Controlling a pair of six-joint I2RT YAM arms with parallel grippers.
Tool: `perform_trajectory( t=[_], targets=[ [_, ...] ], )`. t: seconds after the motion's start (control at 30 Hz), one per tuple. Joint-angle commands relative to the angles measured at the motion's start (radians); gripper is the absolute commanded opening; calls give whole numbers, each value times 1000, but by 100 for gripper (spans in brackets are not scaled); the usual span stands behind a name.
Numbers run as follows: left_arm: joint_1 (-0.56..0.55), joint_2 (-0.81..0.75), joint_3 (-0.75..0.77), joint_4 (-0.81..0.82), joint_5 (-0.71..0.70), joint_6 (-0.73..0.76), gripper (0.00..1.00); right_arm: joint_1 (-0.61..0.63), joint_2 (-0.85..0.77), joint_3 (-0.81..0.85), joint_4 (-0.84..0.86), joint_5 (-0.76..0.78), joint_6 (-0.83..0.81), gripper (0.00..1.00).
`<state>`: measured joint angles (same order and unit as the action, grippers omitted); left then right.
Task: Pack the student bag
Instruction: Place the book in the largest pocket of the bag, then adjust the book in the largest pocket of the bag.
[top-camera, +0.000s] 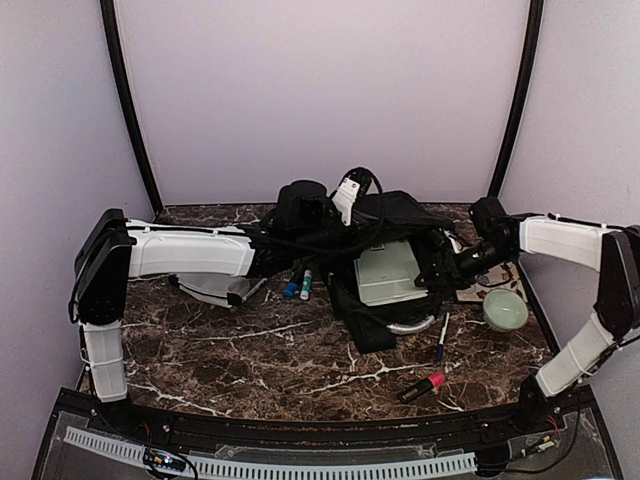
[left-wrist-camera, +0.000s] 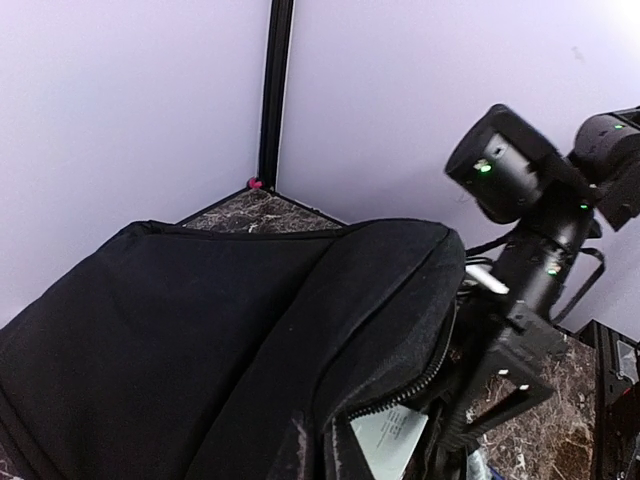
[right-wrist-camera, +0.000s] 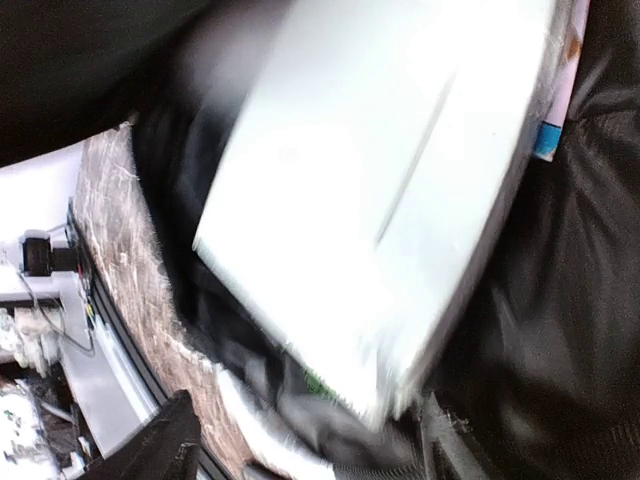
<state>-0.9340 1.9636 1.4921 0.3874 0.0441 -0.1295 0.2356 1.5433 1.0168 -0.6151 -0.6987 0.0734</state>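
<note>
The student bag (top-camera: 375, 322) is a big black backpack lying in the middle of the table, its top flap lifted. A pale green book (top-camera: 388, 272) lies flat in its open mouth. My left gripper (top-camera: 318, 214) reaches in from the left and is shut on the flap. In the left wrist view black bag fabric (left-wrist-camera: 200, 340) hides the fingers, and a corner of the book (left-wrist-camera: 392, 440) shows under the zipper. My right gripper (top-camera: 440, 267) sits at the book's right edge. In the right wrist view it (right-wrist-camera: 310, 455) stands open, the blurred book (right-wrist-camera: 380, 200) just beyond its fingertips.
A pale green bowl (top-camera: 505, 310) stands at the right. A blue pen (top-camera: 441, 340) and a red-and-black marker (top-camera: 422, 387) lie in front of the bag. Blue and green markers (top-camera: 297, 286) lie left of it. The right arm (left-wrist-camera: 530, 250) stands close to the bag.
</note>
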Motion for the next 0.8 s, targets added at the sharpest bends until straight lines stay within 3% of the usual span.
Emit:
perform_trajectory(
  t=[0.0,0.2,0.4,0.6,0.67,0.77],
  targets=[
    [21,-57,-34,93,-33,-24,0,41,-204,-51,65,1,-37,65],
    [29,-60,-51,114,-25,-34,0,50,-239,-40,-18,105,-170,63],
    [33,-62,-45,120,-1,-38,0,123,-197,-16,-89,102,-407,31],
    [35,-70,-51,120,5,-40,0,190,-179,-62,-153,20,-569,21],
    [37,-74,-56,122,6,-40,0,222,-186,-74,-138,75,-580,16],
    [37,-75,-59,125,22,-42,0,273,-188,-73,-28,304,-548,7]
  ],
)
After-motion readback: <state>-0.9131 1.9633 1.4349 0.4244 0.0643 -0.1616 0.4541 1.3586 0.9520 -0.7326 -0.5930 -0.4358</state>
